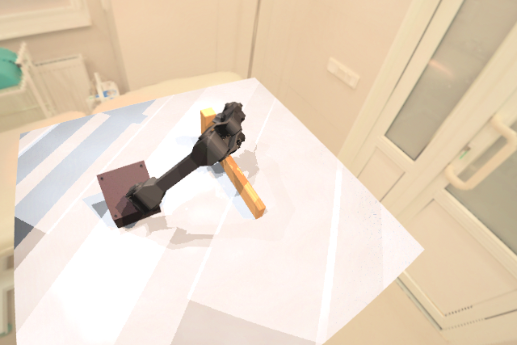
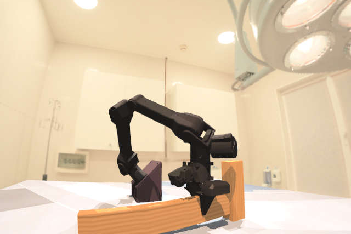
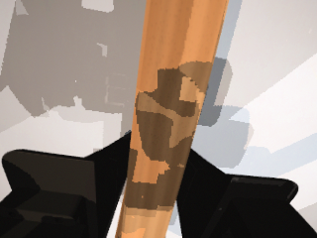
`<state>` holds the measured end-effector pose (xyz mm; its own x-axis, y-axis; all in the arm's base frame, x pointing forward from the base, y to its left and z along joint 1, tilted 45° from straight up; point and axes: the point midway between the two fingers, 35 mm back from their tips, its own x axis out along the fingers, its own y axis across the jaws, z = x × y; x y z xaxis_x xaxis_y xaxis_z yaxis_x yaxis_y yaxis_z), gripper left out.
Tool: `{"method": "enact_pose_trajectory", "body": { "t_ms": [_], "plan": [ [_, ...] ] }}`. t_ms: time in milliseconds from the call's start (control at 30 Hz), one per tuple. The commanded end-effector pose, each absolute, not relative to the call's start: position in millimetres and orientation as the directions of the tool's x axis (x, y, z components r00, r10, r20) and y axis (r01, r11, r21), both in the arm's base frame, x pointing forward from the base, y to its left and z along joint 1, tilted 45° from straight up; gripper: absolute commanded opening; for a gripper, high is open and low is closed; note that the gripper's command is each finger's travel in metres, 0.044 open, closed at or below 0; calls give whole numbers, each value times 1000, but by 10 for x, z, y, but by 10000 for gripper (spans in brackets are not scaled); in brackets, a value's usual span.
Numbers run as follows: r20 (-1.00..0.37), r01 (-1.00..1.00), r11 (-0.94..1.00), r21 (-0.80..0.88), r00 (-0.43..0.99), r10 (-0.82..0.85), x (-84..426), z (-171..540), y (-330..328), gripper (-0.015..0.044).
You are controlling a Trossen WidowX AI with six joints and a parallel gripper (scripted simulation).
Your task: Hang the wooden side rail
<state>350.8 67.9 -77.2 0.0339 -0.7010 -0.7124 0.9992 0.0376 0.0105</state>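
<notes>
The wooden side rail [image 1: 244, 187] [image 2: 136, 217] [image 3: 180, 30] runs from its far end to the headboard post [image 1: 205, 120] [image 2: 238, 192], which stands upright. My gripper [image 2: 199, 200] [image 3: 154, 138] is shut on the rail near its post end, one finger on each side. In the exterior view the rail's post end meets the post's face with no gap that I can make out, and a shadow lies below its underside there. The far end is low, but its bottom edge is cut off in that view. Hooks, pins and slot are hidden.
The dark reddish base block [image 1: 123, 187] [image 2: 153, 183] of the arm stands on the table [image 1: 292, 291] to one side of the rail. The arm reaches over the rail close to the post and hides their joint in the top view. Shadows cross the table.
</notes>
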Motion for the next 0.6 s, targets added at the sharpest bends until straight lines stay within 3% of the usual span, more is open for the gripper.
{"method": "enact_pose_trajectory", "body": {
  "t_ms": [0,567],
  "plan": [
    [-716,999,46,15,43,-697,3497,-781,730,0],
    [-716,999,46,15,43,-697,3491,-794,739,0]
  ]
}}
